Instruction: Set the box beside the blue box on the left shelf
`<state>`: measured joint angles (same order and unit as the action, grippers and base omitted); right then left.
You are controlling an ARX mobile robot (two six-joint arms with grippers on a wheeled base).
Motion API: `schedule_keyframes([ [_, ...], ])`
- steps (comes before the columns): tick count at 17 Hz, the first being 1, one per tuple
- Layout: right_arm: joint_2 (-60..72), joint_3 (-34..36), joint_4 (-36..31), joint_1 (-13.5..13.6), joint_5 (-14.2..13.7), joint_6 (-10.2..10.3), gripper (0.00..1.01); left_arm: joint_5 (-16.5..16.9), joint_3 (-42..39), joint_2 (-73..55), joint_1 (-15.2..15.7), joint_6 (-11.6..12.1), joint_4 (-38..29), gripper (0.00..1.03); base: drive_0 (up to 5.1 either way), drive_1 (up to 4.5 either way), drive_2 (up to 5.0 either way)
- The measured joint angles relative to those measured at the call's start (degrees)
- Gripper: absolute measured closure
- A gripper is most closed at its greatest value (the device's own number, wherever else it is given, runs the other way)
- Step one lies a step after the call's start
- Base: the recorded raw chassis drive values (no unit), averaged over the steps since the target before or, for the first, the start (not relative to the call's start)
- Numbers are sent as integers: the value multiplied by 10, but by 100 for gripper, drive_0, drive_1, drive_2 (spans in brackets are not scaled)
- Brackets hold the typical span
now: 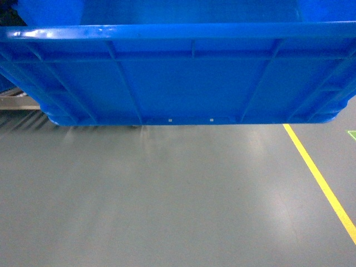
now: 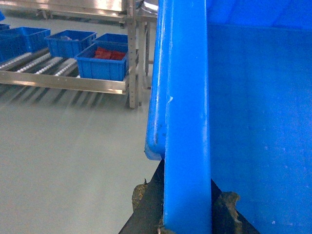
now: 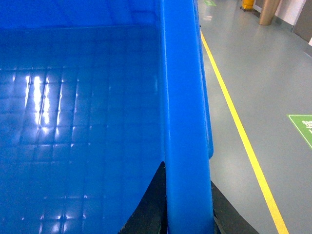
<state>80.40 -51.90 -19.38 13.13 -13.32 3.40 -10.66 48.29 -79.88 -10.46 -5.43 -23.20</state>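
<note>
**A:** Where is the box right now?

**B:** Held up off the grey floor, filling the top of the head view — its ribbed long wall faces the camera and its base hangs clear above the floor. Each arm has one end rim.

**A:** How does the left gripper stand?

**B:** Closed onto the box's thick rim, one dark finger on the outer side of the wall and the other on the inner side, the rim running straight up and away from between them. The jaws are only as wide as that rim.

**A:** And the right gripper?

**B:** The same — clamped over the opposite rim, dark fingers either side of it. To its inner side lies the box's gridded bottom, shining with light reflections; to its outer side, a yellow floor line runs past, with a green floor marking further out.

**A:** Is the left shelf in sight?

**B:** Yes, from the left wrist. The left shelf sits ahead of that gripper and off to its outer side, well apart from the held box, its shiny front rail crossing in front of the roller tracks. Small blue bins rest on the rollers; one holds something red.
</note>
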Motion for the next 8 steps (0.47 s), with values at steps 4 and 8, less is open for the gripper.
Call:
schedule_keyframes([
  [4,0,0,0,0,0,0,92,0,0,0,0,-1,3,95,4,410,-402],
  [8,0,0,-1,0,1,0,92,0,0,0,0,0,0,95,-3,414,-420],
])
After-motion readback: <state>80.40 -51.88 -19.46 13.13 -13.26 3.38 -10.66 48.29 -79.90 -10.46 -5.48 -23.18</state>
